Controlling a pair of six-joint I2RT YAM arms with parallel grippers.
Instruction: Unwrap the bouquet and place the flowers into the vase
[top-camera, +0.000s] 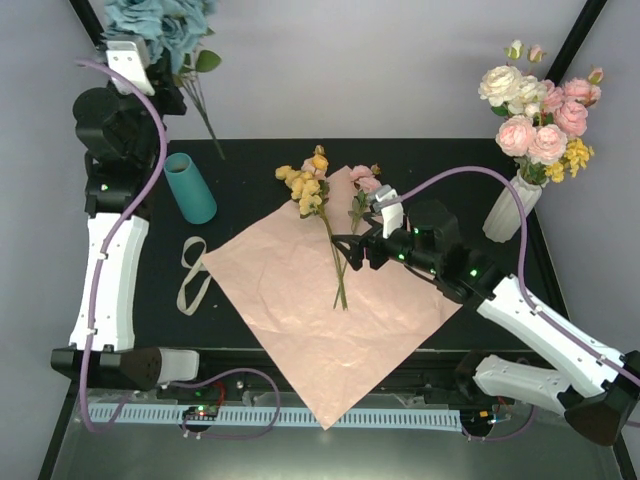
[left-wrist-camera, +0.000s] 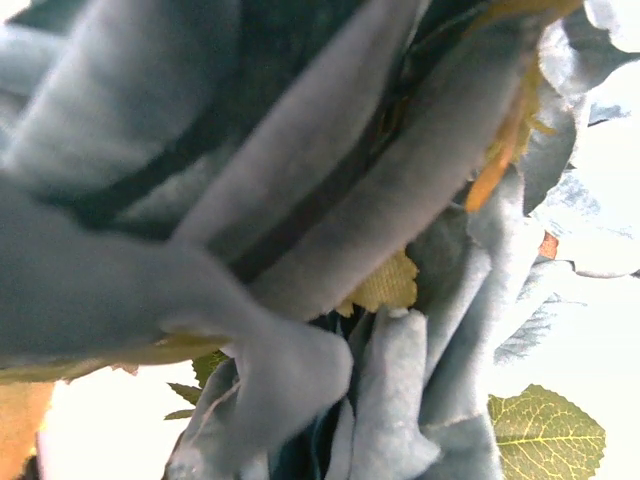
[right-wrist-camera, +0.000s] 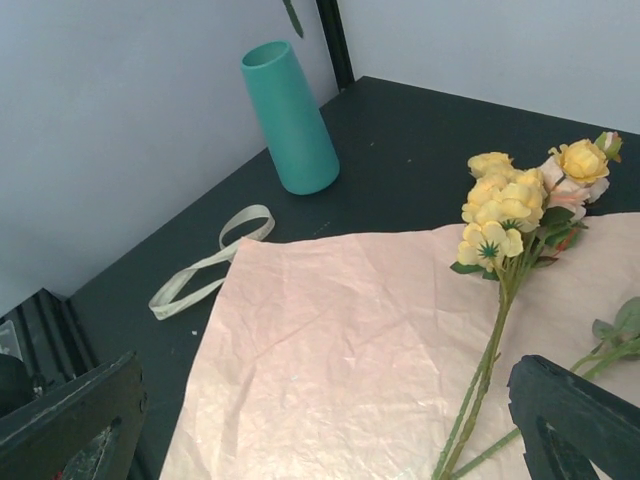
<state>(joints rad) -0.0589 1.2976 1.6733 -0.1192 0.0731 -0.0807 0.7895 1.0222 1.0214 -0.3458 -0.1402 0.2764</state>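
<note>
One blue rose bunch (top-camera: 160, 20) is held aloft far left by the closed left jaws, filling the left wrist view. One yellow spray (top-camera: 303, 185) and one pink spray (top-camera: 362, 178) are laid on one flattened pink paper (top-camera: 290, 300), beside the empty, wide-spread right jaws. One teal vase (top-camera: 190, 187) is stood upright on the black counter (top-camera: 260, 160).

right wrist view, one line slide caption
Open right claw over flat pink paper with yellow flowers lying on it; teal vase and loose ribbon beyond
</note>
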